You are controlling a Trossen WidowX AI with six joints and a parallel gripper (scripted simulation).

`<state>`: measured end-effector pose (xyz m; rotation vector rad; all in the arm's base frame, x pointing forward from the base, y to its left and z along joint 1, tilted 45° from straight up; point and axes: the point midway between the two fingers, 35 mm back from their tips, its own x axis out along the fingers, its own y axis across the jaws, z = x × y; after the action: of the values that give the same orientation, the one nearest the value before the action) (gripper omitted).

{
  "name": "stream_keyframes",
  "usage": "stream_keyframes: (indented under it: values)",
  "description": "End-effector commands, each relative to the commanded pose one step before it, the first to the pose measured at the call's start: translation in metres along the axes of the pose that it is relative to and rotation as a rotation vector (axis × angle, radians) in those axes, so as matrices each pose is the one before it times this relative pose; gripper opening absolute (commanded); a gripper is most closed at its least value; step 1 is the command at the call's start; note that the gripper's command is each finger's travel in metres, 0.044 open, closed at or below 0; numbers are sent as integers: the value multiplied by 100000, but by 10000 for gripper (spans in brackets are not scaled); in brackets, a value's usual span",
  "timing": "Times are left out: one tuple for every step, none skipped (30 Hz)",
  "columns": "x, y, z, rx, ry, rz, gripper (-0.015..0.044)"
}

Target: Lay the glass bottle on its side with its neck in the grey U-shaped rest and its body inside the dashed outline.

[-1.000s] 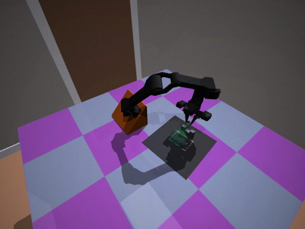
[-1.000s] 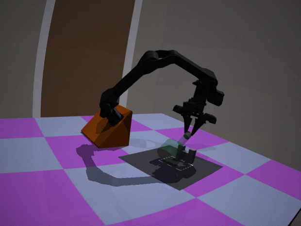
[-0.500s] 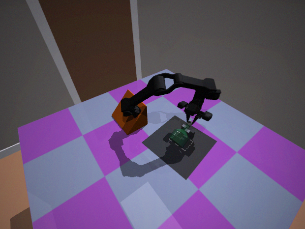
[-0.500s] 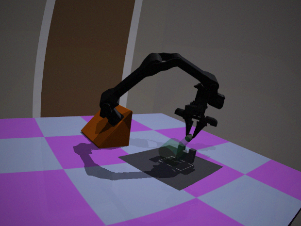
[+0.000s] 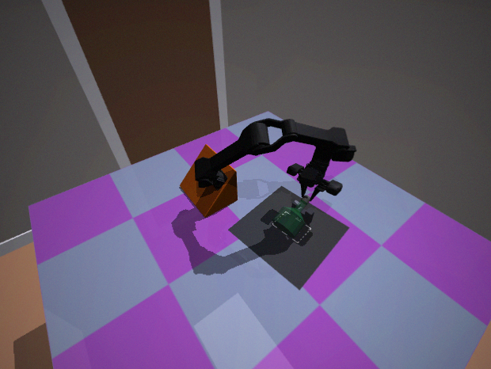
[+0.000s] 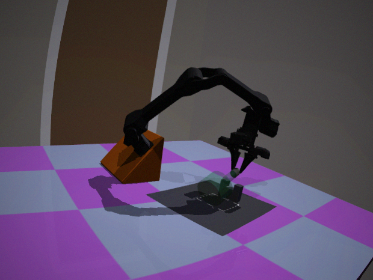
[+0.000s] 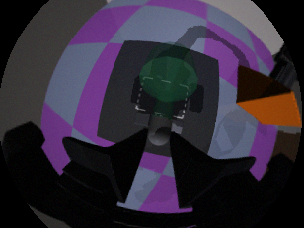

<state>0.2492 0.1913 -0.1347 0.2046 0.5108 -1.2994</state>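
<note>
Green bottle held aslant above its outline

Clamped by the neck (image 5: pixel 303 203) (image 6: pixel 231 175) (image 7: pixel 160 122), the green glass bottle (image 5: pixel 289 222) (image 6: pixel 210 184) (image 7: pixel 168 78) hung from the claw (image 5: pixel 306 198) (image 6: pixel 236 171) (image 7: pixel 159 133). The fingertips pinched it near the mouth, one on either side. It leaned well over toward lying flat, neck end higher than the broad body, and had not been let go.

Below it, the dashed outline (image 5: pixel 309 228) (image 6: pixel 230 208) (image 7: pixel 184 117) was marked on a dark square mat (image 5: pixel 301 269) (image 6: pixel 222 225) (image 7: pixel 114 98). From the top, the body covered much of the outline but reached past one side. The exterior view showed the body raised off the mat, and the neck above the U-shaped rest (image 6: pixel 238 192), rather than down in it. One upright of the rest showed through the green glass; the other stood plain beside the bottle.

The black arm (image 5: pixel 257 135) (image 6: pixel 192 81) arched across from an orange wedge (image 5: pixel 194 190) (image 6: pixel 144 171) (image 7: pixel 271 110) on the purple and pale blue chequered table (image 5: pixel 99 245) (image 6: pixel 45 240) (image 7: pixel 59 93). Its shadow fell over both table and mat.
</note>
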Motion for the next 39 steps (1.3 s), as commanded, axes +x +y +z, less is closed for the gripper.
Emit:
stream_keyframes:
  values:
    - [222,71,-282,74,44,31,114]
    - [33,3,-53,-11,-7,-4,114]
    - [33,3,-53,-10,-6,-4,114]
    - [33,3,-53,-9,-6,-4,114]
    - [34,3,-53,-8,-5,-4,114]
    - [34,3,-53,-7,-5,-4,114]
    - [34,3,-52,-7,-5,-4,114]
    - [34,3,-52,-6,-4,-3,114]
    - [35,3,-52,-6,-4,-3,114]
    - [35,3,-52,-5,-4,-3,114]
    - [35,3,-52,-5,-4,-3,114]
    - [35,3,-52,-4,-4,-3,114]
    - [36,3,-51,-4,-4,-3,114]
    - [36,3,-51,-4,-4,-3,114]
    - [36,3,-51,-4,-4,-3,114]
    - [36,3,-51,-4,-4,-3,114]
    - [36,3,-51,-4,-4,-3,114]
    - [36,3,-51,-4,-4,-3,114]
    - [37,3,-50,-5,-5,-3,114]
    - [37,3,-50,-5,-5,-3,114]
    - [37,3,-50,-5,-6,-4,114]
    - [37,3,-50,-6,-6,-4,114]
    - [37,4,-50,-6,-7,-5,114]
    - [37,4,-50,-7,-7,-5,114]
    - [38,4,-50,-8,-8,-6,114]
    - [38,4,-49,-8,-9,-6,114]
    - [38,4,-49,-8,-9,-7,114]
    - [38,4,-49,-8,-9,-8,114]
    - [38,4,-49,-8,-9,-9,114]
    - [39,4,-49,-8,-9,-10,114]
    - [39,4,-49,-7,-9,-11,114]
    - [39,4,-48,-6,-9,-12,114]
    - [39,4,-48,-6,-9,-13,114]
    - [40,4,-48,-5,-8,-13,114]
    - [40,4,-48,-4,-8,-14,114]
    - [40,4,-48,-4,-8,-15,114]
    - [41,4,-48,-3,-7,-16,114]
    - [41,4,-47,-2,-7,-17,114]
    - [41,4,-47,-1,-6,-18,114]
